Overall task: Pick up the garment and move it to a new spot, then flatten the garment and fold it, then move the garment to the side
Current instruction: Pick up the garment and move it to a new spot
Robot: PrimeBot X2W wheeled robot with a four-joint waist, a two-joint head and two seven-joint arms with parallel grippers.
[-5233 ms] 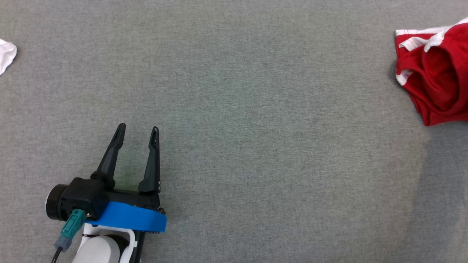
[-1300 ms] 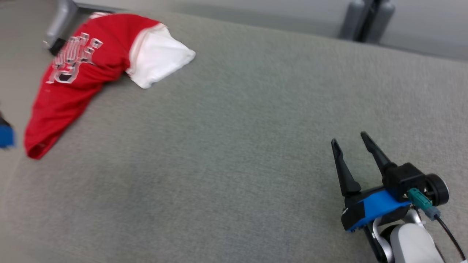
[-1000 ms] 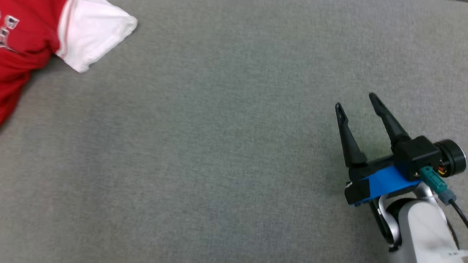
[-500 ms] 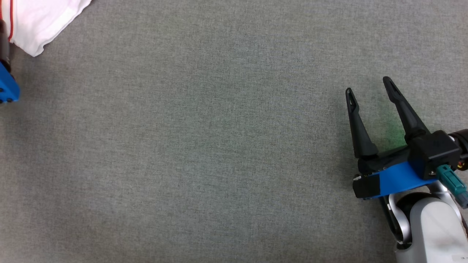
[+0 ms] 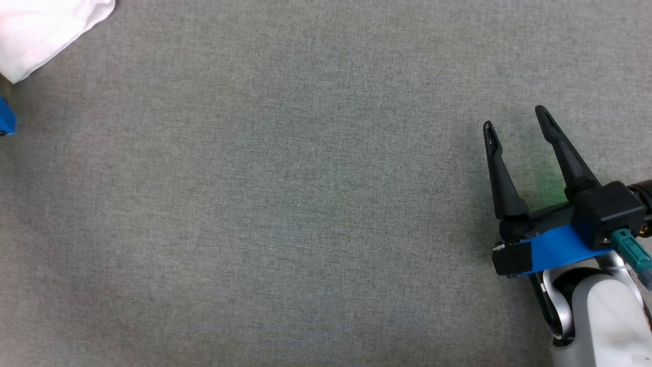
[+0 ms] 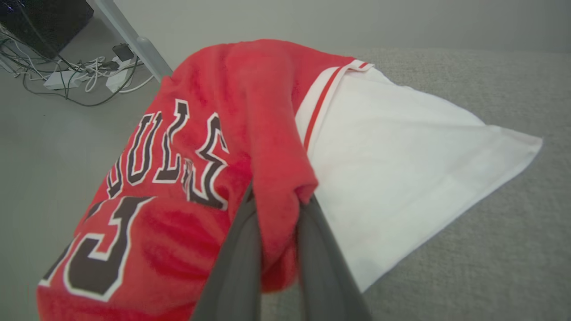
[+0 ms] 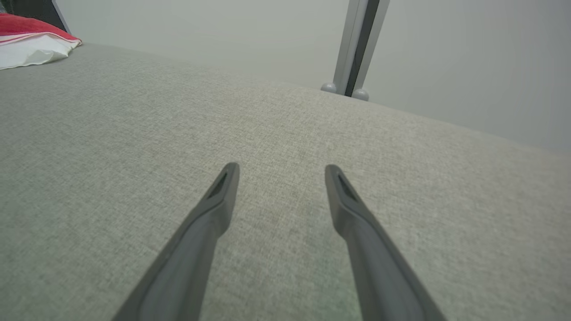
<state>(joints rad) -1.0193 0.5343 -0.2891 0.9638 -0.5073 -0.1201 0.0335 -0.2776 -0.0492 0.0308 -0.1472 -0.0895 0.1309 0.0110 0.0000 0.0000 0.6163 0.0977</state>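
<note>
Left gripper [image 6: 280, 209] is closed on a fold of the garment [image 6: 200, 133]: in the left wrist view its two dark fingers [image 6: 232, 263] rise close together with a ridge of red cloth pinched between them; the fingertips are buried under that cloth and cannot be seen. The garment is a red jersey with black-and-white lettering and a white sleeve; the lettering is creased and partly folded under, so it cannot be read whole. Its white sleeve lies on the grey cloth surface [image 6: 468, 249], while the red body reaches past that surface's edge with bare floor behind it; whether that part hangs or is lifted cannot be told. Cables [image 6: 76, 76] and a slanting metal leg [image 6: 134, 44] show on the floor beyond.

From the head view, only a white corner of the garment [image 5: 46, 30] shows, cut off at the far left of the surface [image 5: 305, 204]; a blue sliver [image 5: 5, 117] sits at the left edge just nearer, too little of it in view to identify. The right gripper [image 5: 515, 118] stands at the near right, well apart from the garment, its fingers spread wide with grey cloth between them; the right wrist view shows the same gripper [image 7: 281, 168], with the garment [image 7: 26, 40] small and cropped at the far left, and an upright post [image 7: 357, 44] beyond the far edge.
</note>
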